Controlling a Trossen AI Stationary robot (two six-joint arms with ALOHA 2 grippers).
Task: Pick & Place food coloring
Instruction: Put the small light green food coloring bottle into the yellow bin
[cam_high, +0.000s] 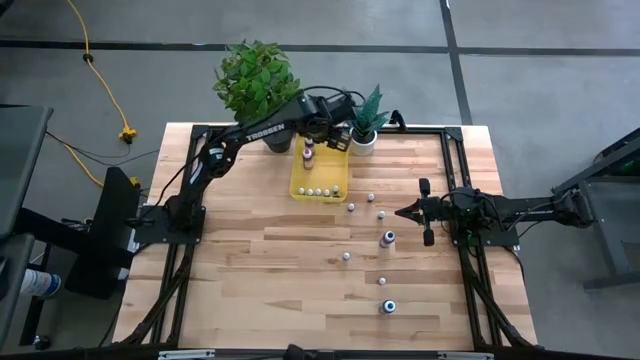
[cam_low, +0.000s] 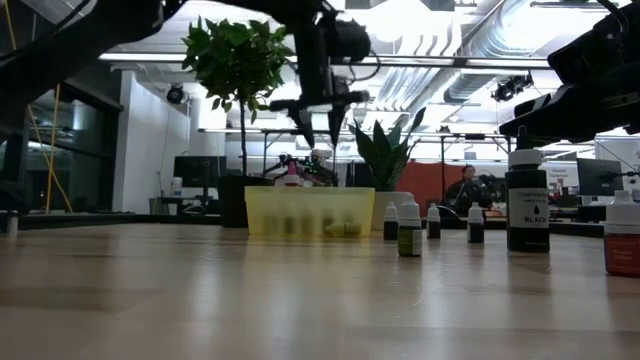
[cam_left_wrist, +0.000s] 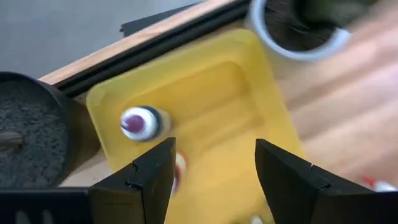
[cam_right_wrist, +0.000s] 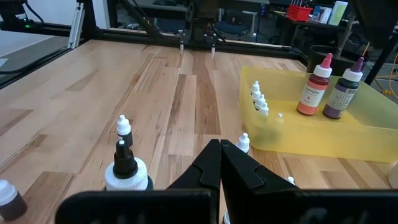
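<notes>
1. Left end effector hovers over the yellow tray, fingers wide, empty.
2. Right end effector closed, empty.
3. Food coloring bottles stand on the counter; others in the tray.

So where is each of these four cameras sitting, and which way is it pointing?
High view: above the table, looking straight down; shows both arms, the left gripper over the yellow tray, the right gripper waiting mid-table.
Low view: at tabletop height, looking across; the left gripper hangs above the tray.
Left wrist view: on the left arm, looking down past its open fingers into the tray.
Right wrist view: on the right arm, looking across the table past its shut fingers.
Shared: both wrist views show the purple-capped bottle in the tray.
</notes>
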